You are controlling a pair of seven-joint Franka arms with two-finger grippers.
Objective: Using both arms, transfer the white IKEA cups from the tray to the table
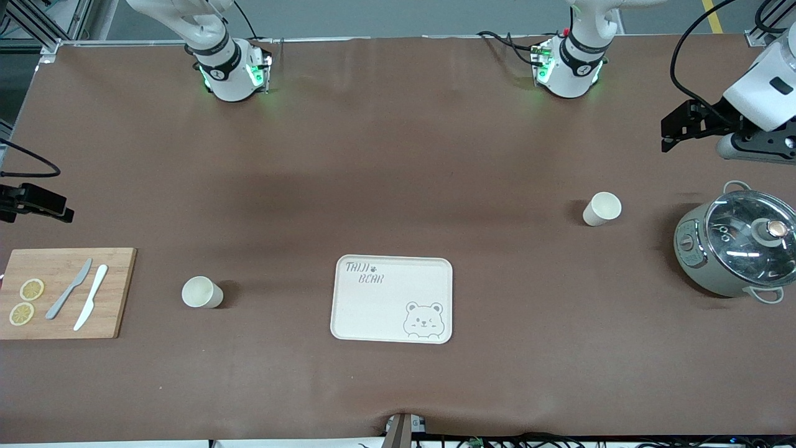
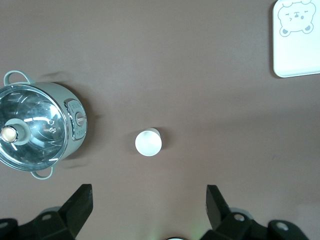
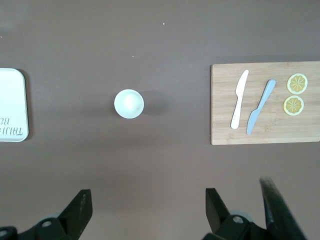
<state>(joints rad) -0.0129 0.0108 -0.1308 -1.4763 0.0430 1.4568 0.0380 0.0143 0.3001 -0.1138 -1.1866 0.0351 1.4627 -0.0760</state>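
At the left edge of the front view the right gripper (image 1: 37, 205) hangs over the table's edge above the wooden cutting board (image 1: 118, 292); in the right wrist view its fingers (image 3: 80, 210) are spread wide, holding nothing. On the board lie two lemon slices (image 1: 26, 302), a grey knife (image 1: 68, 289) and a white knife (image 1: 91, 297). Just past the board, lower left of centre, one white cup (image 1: 201, 292) stands upright on the brown table (image 1: 398, 155). At lower centre lies the bear tray (image 1: 348, 323), bare. Right of centre, higher in the frame, the second white cup (image 1: 601, 209) stands upright, well apart from the tray. At the right edge sits the grey-green pot (image 1: 699, 261) with its glass lid (image 1: 746, 233). Above the pot, the left gripper (image 1: 690, 124) hovers with fingers (image 2: 80, 205) spread, empty.
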